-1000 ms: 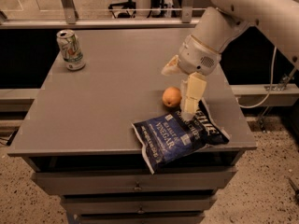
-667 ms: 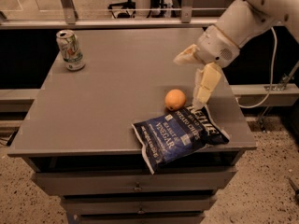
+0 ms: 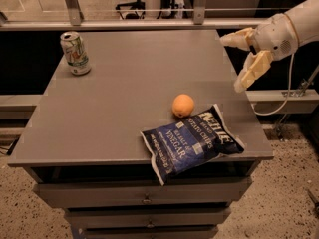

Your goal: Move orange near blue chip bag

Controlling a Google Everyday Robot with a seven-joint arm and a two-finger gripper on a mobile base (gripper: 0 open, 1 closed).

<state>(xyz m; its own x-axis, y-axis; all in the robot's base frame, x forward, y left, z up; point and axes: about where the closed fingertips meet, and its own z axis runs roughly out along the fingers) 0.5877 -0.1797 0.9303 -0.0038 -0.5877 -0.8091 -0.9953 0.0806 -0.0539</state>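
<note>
"At the table's [image 3: 124, 98] right edge, what just changed?"

"My gripper [image 3: 231, 62] has drawn back from the orange [image 3: 183, 105]. It hangs past the edge, fingers spread apart, holding nothing. The orange rests on the tabletop just beside the blue chip bag [image 3: 192, 141], so I judge the move done."

"How many things?"

"One orange, one bag, one soda can [image 3: 75, 53] far left."
</note>
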